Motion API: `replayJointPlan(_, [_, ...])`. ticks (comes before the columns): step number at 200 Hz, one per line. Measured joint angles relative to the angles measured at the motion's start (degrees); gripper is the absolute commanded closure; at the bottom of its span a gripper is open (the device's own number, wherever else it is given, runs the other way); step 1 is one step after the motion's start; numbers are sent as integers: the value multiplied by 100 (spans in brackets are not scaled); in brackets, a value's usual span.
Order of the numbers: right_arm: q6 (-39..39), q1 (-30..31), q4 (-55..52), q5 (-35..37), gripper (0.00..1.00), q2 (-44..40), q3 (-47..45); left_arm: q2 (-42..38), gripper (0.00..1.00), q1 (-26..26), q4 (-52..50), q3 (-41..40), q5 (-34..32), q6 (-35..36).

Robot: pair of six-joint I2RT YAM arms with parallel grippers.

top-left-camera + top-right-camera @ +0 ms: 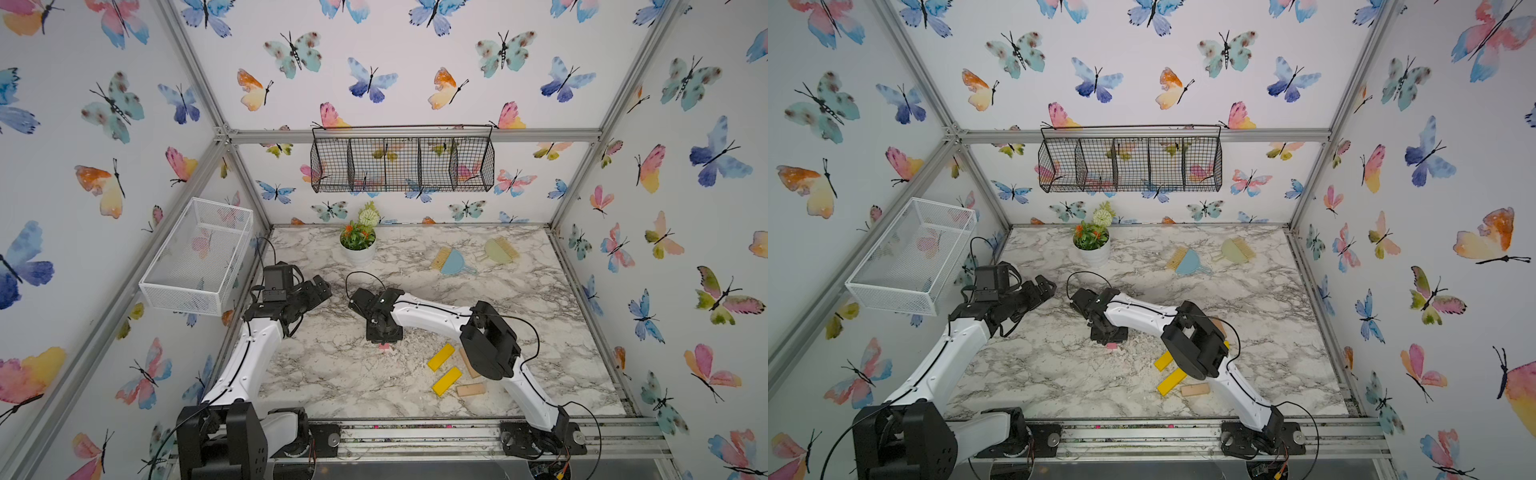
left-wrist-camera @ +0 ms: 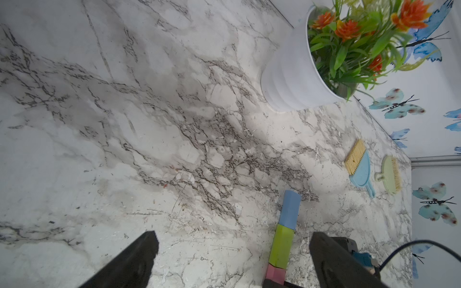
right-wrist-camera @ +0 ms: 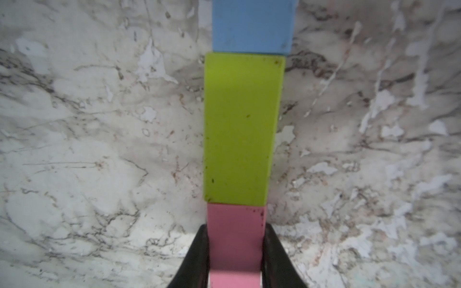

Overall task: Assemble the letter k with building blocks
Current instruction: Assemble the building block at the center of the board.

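Blocks first: two flat yellow bars [image 1: 441, 356] [image 1: 446, 381] and two tan wood bars [image 1: 471, 389] near the front of the marble-patterned desk [image 1: 332, 374]. Farther back, right end effector [image 3: 235, 251] clamps one pink block [image 3: 235, 237], butted against green [image 3: 240, 127], then blue [image 3: 252, 25]. Left end effector [image 2: 232, 259] gapes wide, holding nothing.

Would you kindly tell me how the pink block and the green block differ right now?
The pink block is clamped between the right gripper jaws; the green block lies free. Pink is also slightly narrower than green. Both lie flat, end to end in one line, below the blue block.
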Motion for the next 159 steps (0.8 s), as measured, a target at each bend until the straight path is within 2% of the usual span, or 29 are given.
replayJointPlan(26, [0,-2,0,2,66,2,4,0,1,0,0,0,0,0])
replayJointPlan(39, [20,-7,4,2,53,2,4,0,1,0,2,0,0,0])
replayJointPlan(55, [-26,-13,59,4,50,4,4,2,1,0,0,0,-2,0])
replayJointPlan(68, [-35,-17,79,4,42,2,4,4,1,0,2,0,0,0])
replayJointPlan(159, [-214,-42,448,9,33,-155,-146,26,1,-2,2,0,17,52])
